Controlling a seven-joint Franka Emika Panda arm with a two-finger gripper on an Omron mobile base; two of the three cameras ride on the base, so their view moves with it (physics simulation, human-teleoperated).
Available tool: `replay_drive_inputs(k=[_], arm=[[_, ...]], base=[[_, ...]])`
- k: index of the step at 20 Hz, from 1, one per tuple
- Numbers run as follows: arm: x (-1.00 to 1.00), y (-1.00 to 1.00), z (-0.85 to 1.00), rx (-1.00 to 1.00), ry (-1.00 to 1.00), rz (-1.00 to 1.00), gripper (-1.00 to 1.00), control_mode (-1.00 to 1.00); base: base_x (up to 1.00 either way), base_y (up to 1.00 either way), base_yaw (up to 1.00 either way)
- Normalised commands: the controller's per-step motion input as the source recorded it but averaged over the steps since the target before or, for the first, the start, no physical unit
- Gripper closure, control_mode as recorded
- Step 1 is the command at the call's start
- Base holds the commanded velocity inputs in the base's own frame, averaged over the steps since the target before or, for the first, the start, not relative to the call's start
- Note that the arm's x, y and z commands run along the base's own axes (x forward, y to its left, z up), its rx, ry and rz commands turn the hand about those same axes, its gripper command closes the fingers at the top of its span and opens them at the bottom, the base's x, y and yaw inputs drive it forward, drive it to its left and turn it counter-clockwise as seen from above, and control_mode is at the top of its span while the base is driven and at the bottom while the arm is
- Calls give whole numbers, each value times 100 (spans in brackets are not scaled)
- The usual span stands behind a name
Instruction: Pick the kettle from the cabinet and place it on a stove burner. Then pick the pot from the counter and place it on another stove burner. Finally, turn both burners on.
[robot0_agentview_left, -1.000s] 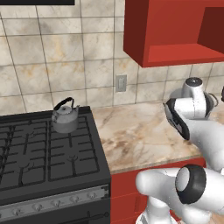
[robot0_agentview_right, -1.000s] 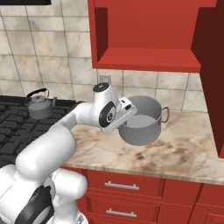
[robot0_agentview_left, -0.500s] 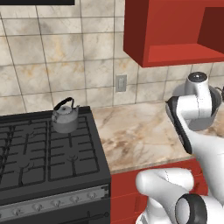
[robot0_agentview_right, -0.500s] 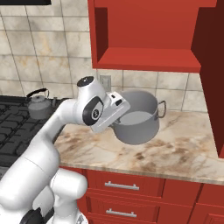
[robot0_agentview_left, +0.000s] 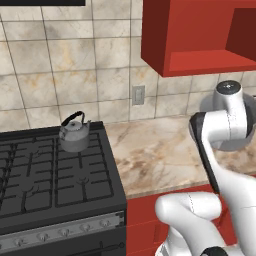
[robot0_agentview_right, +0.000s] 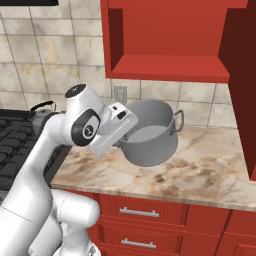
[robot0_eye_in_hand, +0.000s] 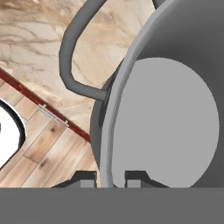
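From the left base view, the kettle (robot0_agentview_left: 74, 133) sat on a rear burner (robot0_agentview_left: 70, 150) of the black stove, while the robot's arm rose over the counter (robot0_agentview_left: 155, 155) beneath the red cabinet (robot0_agentview_left: 200, 35). From the right base view, the pot (robot0_agentview_right: 150, 137) hung tilted above the counter (robot0_agentview_right: 200, 175), lifted clear of it at the gripper (robot0_agentview_right: 127, 137). In the hand view, the gripper (robot0_eye_in_hand: 110, 177) was clamped on the pot's (robot0_eye_in_hand: 175, 118) rim beside one side handle (robot0_eye_in_hand: 76, 48), a finger (robot0_eye_in_hand: 135, 177) on either side.
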Motion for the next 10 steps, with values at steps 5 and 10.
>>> replay_drive_inputs(k=[5, 10], arm=[[-50, 19, 34, -5, 0, 0, 100, -100], [-47, 22, 26, -4, 2, 0, 100, -100]], base=[[0, 0, 0], [0, 0, 0]])
